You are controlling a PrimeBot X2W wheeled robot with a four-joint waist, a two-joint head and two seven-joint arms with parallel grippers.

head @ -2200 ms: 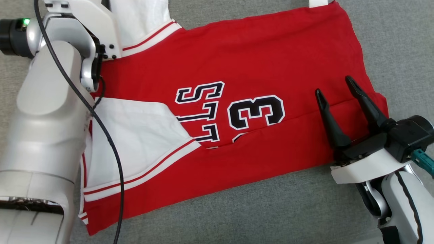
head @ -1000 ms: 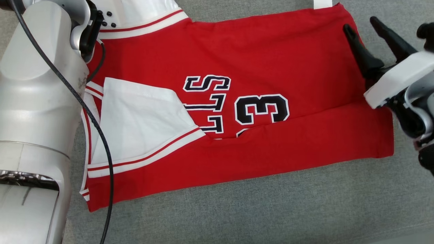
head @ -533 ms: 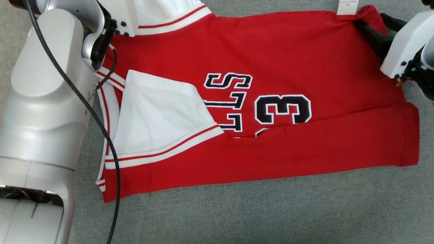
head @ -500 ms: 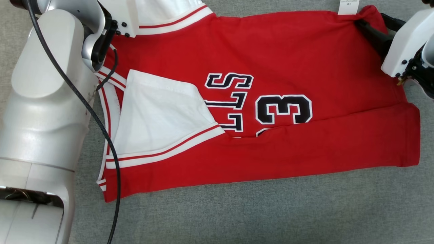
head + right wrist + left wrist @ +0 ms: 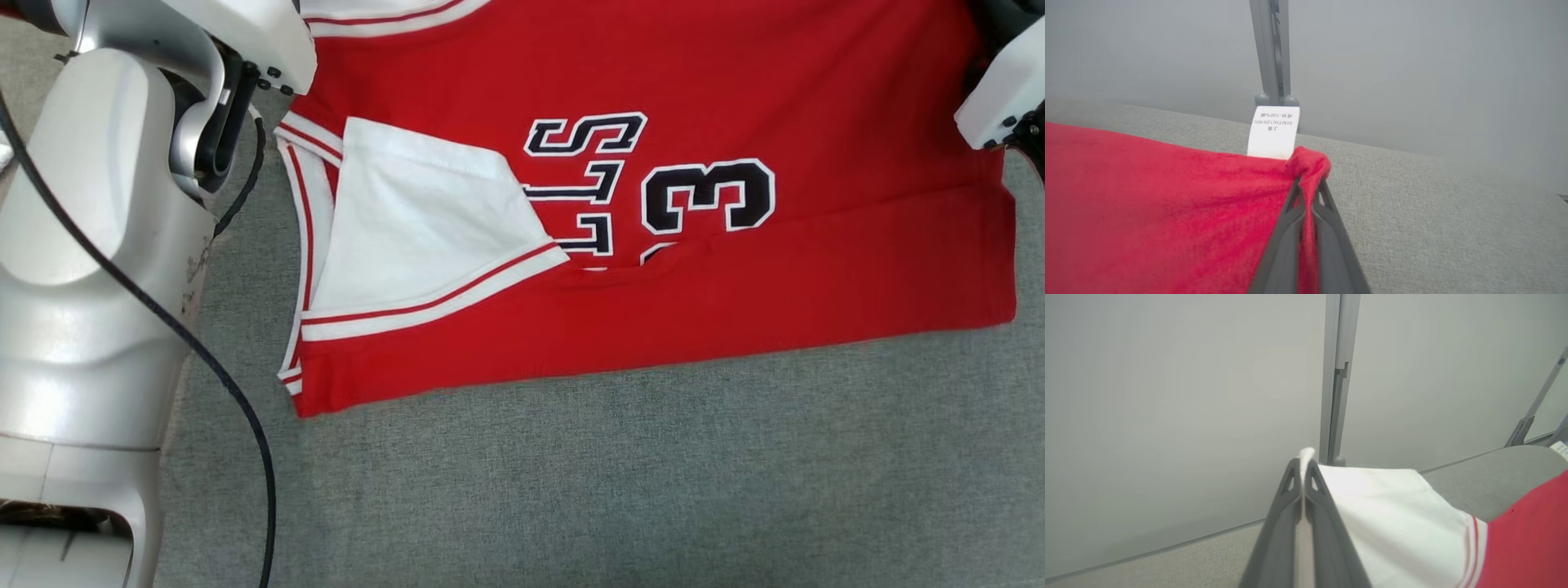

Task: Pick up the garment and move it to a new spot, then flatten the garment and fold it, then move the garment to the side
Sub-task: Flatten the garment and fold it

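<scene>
1. Red knit with white trim: in the head view, one basketball jersey lies flat on the grey upholstered surface. Its long axis runs across the view from left to right. The near long edge is turned up over the lower part of the lettering, beside a black 3. One white sleeve is folded in onto the front. The left forearm, with one black cable, stands at the sleeve end. The right arm's white wrist casing is at the hem end. Both sit by the far long edge.

2. In the left wrist view, the left gripper is clenched, with a strip of white cloth caught between its two fingers. It grasps the jersey's far white sleeve, which spreads away to that view's right and meets the red body. One grey post rises behind, against a pale wall.

3. In the right wrist view, the right gripper is pinched tight on a bunched red corner of the jersey. That corner is just beside one white care label. The rest of the cloth spreads to that view's left.

4. Count: one garment and two grippers, each gripping the far corner at its own end. The cloth lies toward the robot from both pincers. The likely next fold therefore draws the far edge across the short axis toward the near edge, with both arms travelling together so the edge does not skew.
</scene>
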